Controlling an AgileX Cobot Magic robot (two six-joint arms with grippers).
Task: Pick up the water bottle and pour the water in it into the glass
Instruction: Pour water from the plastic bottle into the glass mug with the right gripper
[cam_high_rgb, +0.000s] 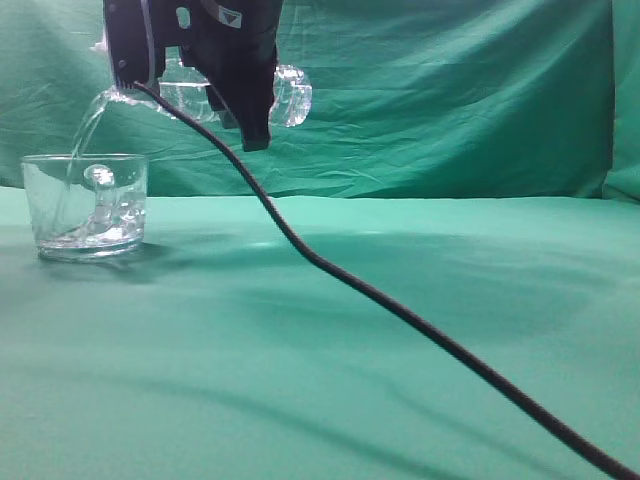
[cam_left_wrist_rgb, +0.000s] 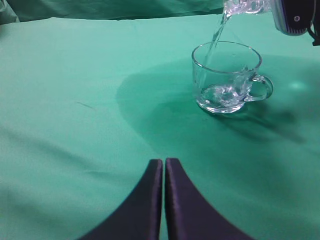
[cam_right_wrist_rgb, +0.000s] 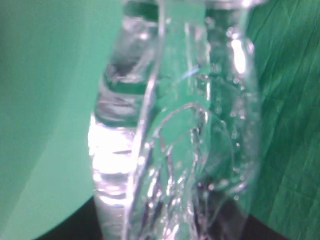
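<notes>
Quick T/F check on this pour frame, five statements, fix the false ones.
1. The clear ribbed plastic water bottle is tipped roughly level above the table. True.
2. Water is streaming into the clear glass mug with the looped handle. True.
3. The mug lies on its side. False: it stands upright on the green cloth.
4. The left gripper holds the bottle. False: it is shut and empty, short of the mug.
5. The mug is full to the rim. False: only the bottom holds water.
</notes>
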